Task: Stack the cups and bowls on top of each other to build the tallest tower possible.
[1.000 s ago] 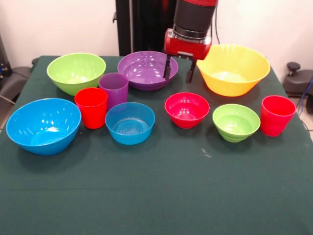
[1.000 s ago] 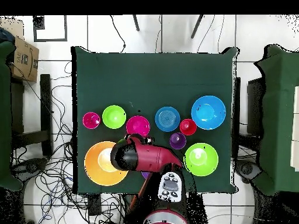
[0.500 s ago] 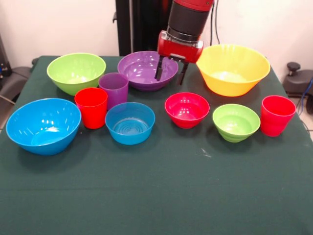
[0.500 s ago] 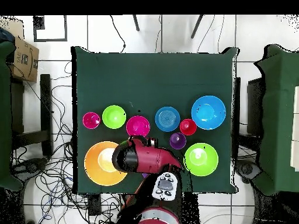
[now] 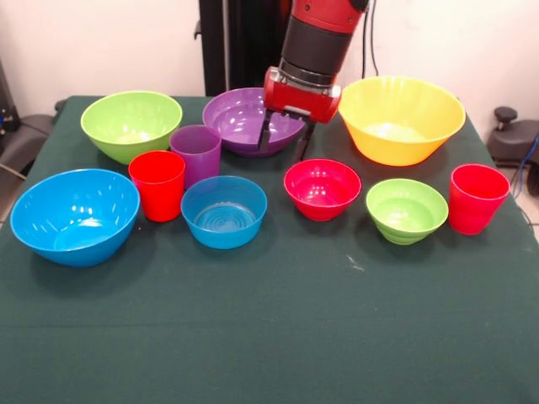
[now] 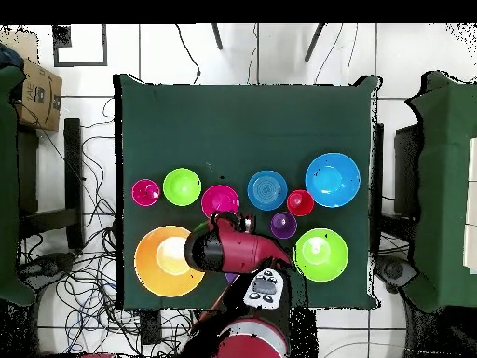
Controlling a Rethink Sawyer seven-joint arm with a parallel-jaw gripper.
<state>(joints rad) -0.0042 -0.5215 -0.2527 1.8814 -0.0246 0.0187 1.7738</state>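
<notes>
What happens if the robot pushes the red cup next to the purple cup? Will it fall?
That red cup is taller than wide, so a push near its rim might tip it. A push low down would more likely slide it across the green cloth. It looks like glossy plastic, so it is probably light and a bit slippery.

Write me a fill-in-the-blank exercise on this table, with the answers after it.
1. The gripper hangs with open fingers at the rim of the large ____ bowl.
2. The biggest bowl is ____.
3. The purple cup stands right behind a ____ cup.
4. Nothing is ____ yet.

Answers: purple; yellow; red; stacked
</notes>
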